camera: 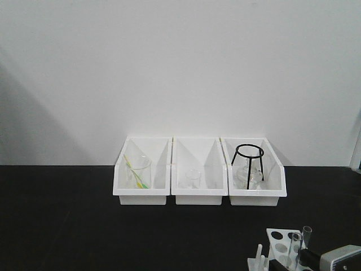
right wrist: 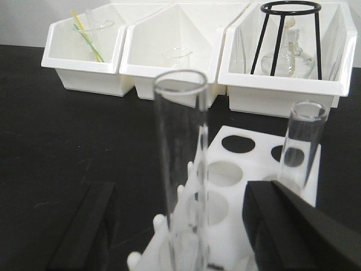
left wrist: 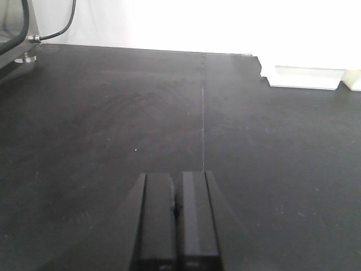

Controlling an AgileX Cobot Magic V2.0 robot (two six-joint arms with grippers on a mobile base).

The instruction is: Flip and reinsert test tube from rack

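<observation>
Black worktop (camera: 67, 226), white wall behind | rack (right wrist: 251, 166) sat front right, near test tube (right wrist: 180, 169) and far test tube (right wrist: 302, 147) upright at it | right gripper (right wrist: 183, 226) jaws wide, flanking the near test tube, no contact seen | left gripper (left wrist: 176, 186) jaws pressed together, empty.

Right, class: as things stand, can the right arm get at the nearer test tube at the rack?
Probably yes. The right gripper has its fingers open either side of the nearer test tube, nothing between. The second tube, close to one finger, might get brushed.
</observation>
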